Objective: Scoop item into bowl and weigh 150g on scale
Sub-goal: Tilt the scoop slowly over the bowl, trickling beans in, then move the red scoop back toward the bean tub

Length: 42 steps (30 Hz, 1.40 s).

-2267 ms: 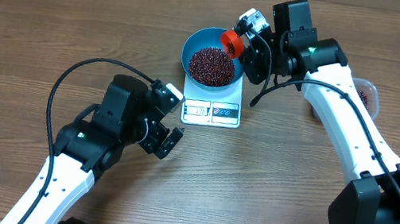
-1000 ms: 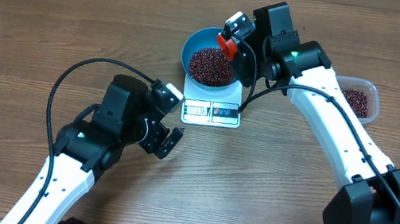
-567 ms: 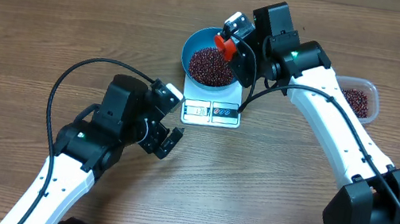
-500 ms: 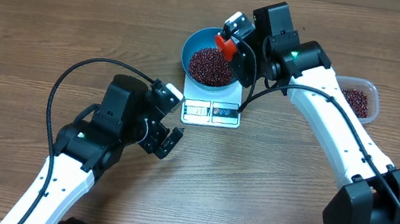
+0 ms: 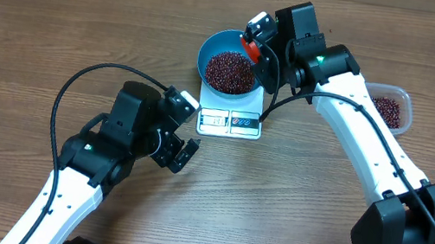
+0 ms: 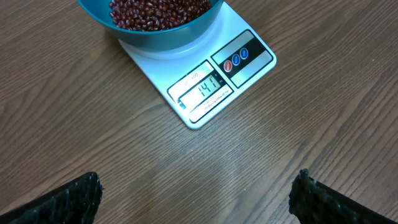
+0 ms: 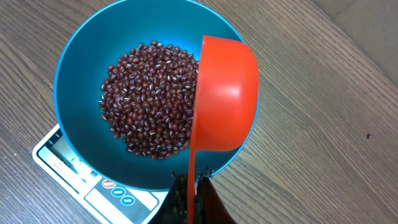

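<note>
The beans (image 7: 149,102) lie in a loose heap in the blue bowl (image 7: 68,93), which sits on the white scale (image 6: 249,37) toward 12 o'clock on the table. My right gripper (image 7: 189,194) is pinched tight on the thin handle of the orange scoop (image 7: 227,93). The scoop is tipped on its side over the bowl's rim at about 3 o'clock in the wrist view, and I can't see whether any grains are left inside it. My left gripper (image 6: 199,199) is spread wide with nothing in it, well clear at 7 o'clock from the scale. The display looks to read 141, so I judge only a small top-up is wanted. These grains are hard, light and free-running: they will roll and bounce, and no finger grip suits them, so the scoop carries them and a gentle tilt meters them. The handle is narrow and smooth and could twist in the pinch. The bowl is light plastic and merely rests on the scale, so a nudge at the rim could shift it or upset the reading. The clear tub (image 5: 390,110) of spare beans is at 3 o'clock from the bowl, with bare tabletop between them for the swing across.
</note>
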Available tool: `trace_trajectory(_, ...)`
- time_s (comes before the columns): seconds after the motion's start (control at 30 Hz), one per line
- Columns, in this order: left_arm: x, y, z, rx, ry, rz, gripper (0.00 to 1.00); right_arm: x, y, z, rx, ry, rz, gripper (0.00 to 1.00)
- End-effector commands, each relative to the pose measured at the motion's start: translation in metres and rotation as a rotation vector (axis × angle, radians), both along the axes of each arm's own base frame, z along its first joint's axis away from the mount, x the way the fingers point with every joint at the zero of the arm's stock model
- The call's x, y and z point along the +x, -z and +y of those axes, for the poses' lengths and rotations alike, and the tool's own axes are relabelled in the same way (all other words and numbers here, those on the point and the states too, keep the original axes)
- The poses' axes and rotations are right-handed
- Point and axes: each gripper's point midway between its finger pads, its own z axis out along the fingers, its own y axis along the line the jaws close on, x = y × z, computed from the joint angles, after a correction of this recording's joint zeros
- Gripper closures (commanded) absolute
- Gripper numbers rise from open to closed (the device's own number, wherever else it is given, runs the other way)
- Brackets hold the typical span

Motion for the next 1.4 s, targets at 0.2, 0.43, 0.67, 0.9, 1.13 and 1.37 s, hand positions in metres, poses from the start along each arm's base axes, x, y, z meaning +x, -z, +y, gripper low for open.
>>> trace_trajectory(0.2,-0.002,0.005,-0.002,0.008,0.027,0.007,0.01,0.007,-0.014,0.004,0.019,-0.002,-0.037,0.96)
trace_trajectory(0.43,-0.002,0.005,-0.002,0.008,0.027,0.007,0.0,0.008,-0.016,0.001,-0.021,-0.023,-0.06,0.96)
trace_trajectory(0.67,-0.002,0.005,-0.002,0.008,0.027,0.007,0.0,0.007,-0.037,-0.001,-0.082,0.028,-0.101,0.96)
trace_trajectory(0.9,-0.002,0.005,-0.002,0.008,0.027,0.007,0.0,-0.002,-0.091,-0.026,0.102,0.141,-0.04,0.96)
trace_trajectory(1.13,-0.002,0.005,-0.002,0.008,0.027,0.007,0.0,-0.014,-0.086,-0.124,0.163,0.376,0.126,0.96)
trace_trajectory(1.37,-0.002,0.005,-0.002,0.008,0.027,0.007,0.0,-0.044,-0.062,-0.217,0.14,0.621,0.299,0.96)
